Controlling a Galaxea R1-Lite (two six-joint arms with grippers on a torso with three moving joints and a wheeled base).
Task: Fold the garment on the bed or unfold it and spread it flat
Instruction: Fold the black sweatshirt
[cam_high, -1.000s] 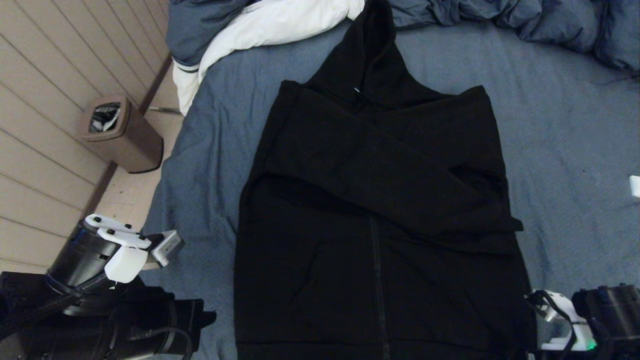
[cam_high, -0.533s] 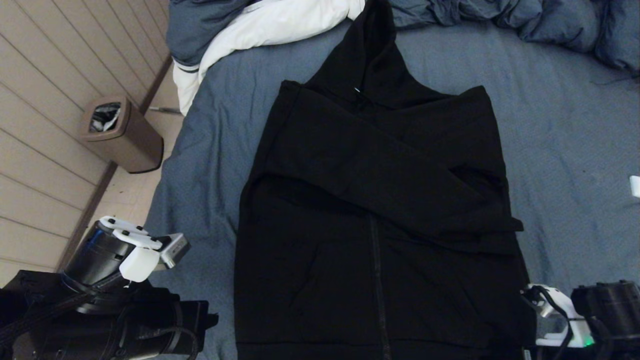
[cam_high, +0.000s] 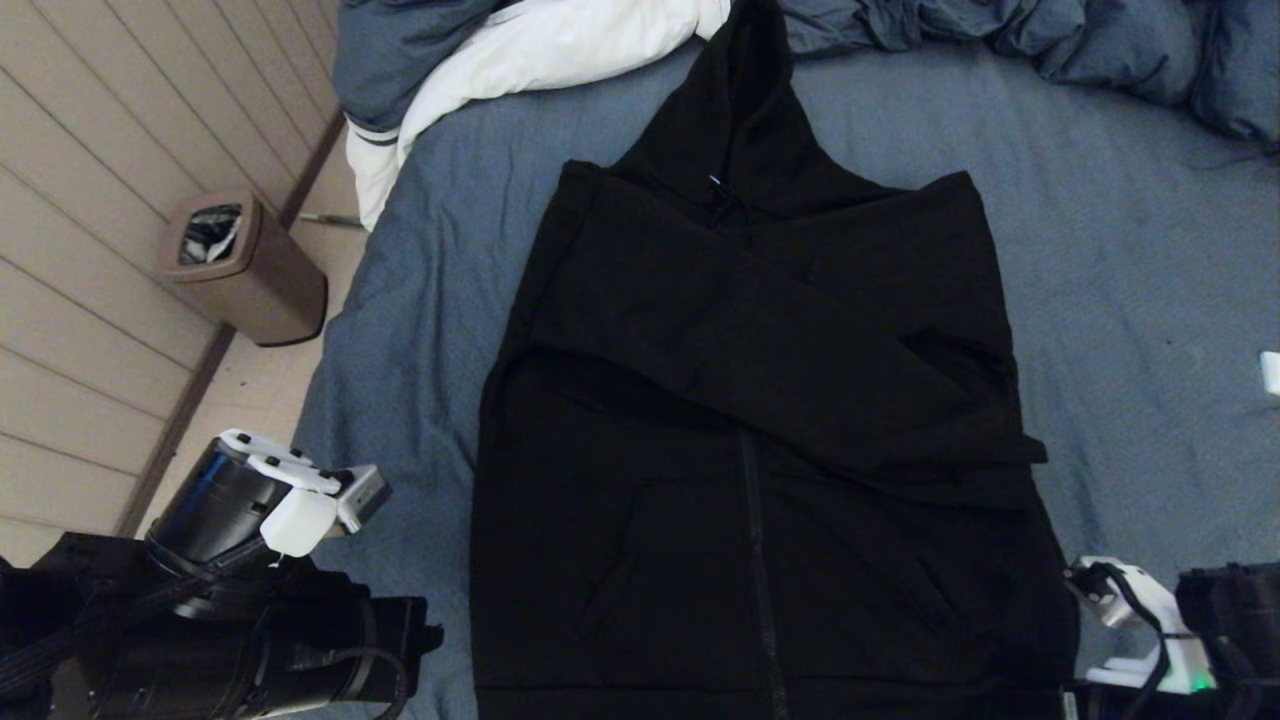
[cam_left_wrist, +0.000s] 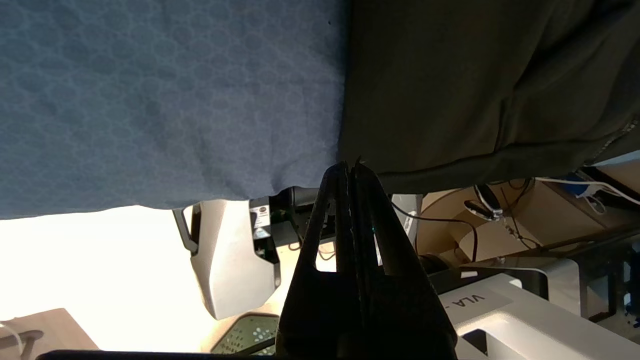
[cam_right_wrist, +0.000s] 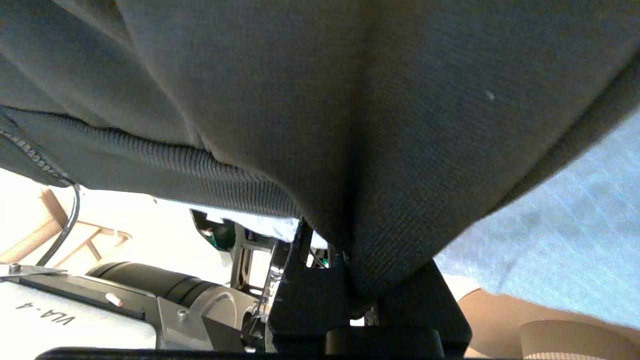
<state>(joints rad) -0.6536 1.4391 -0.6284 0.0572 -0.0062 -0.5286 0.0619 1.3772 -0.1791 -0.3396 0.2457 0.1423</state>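
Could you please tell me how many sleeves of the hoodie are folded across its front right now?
2: one sleeve runs diagonally across the garment; the other sleeve lies beneath it, crossing the chest, partly hidden.

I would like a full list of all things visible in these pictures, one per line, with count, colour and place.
garment: one, black, lying zipper-up in the middle of the bed, sleeves folded across the chest, hood toward the far end.
bed: one, blue-grey sheet, under the garment and filling most of the head view.
duvet: one, blue-grey with white lining, bunched along the far edge of the bed.
waste bin: one, brown, on the floor to the left of the bed.
floor: light wooden boards, left of the bed.
left gripper: one, black, shut, just left of the garment's left edge.
right gripper: one, black, closed on the garment's near right hem corner.
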